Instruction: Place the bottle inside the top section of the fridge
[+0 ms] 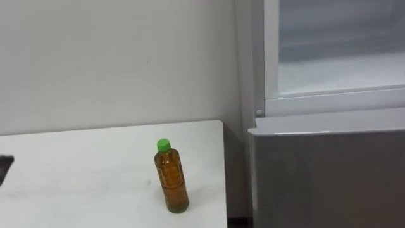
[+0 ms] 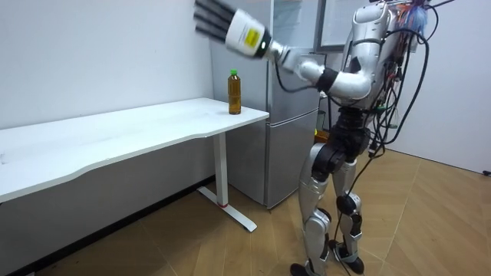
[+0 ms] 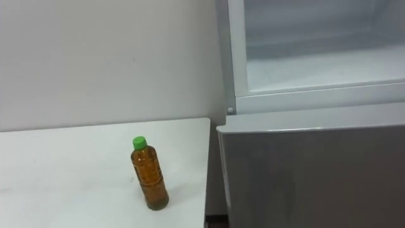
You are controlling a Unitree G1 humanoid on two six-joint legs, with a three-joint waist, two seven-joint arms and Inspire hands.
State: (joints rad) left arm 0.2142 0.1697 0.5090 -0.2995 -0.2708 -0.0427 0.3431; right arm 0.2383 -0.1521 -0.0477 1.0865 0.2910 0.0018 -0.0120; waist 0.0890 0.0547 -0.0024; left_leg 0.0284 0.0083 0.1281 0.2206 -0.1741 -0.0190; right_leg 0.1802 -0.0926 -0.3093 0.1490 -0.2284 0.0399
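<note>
The bottle (image 1: 171,177) stands upright near the desk's (image 1: 76,164) right edge, just beside the fridge (image 1: 329,177), whose upper compartment (image 1: 335,69) is open. The left hand (image 2: 234,29) is swinging fast, raised, fingers straight and spread, holding nothing. It should lower to the bottle's mid-body and wrap squarely, to avoid tipping it.

bottle (image 1: 171,180): clear glossy plastic | table (image 1: 76,171): white, smooth, matt | fridge (image 1: 329,177): grey, satin, possibly metal

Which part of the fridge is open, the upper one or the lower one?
The upper compartment: its white inside shows, with no door in front. The lower door below it is shut.
</note>
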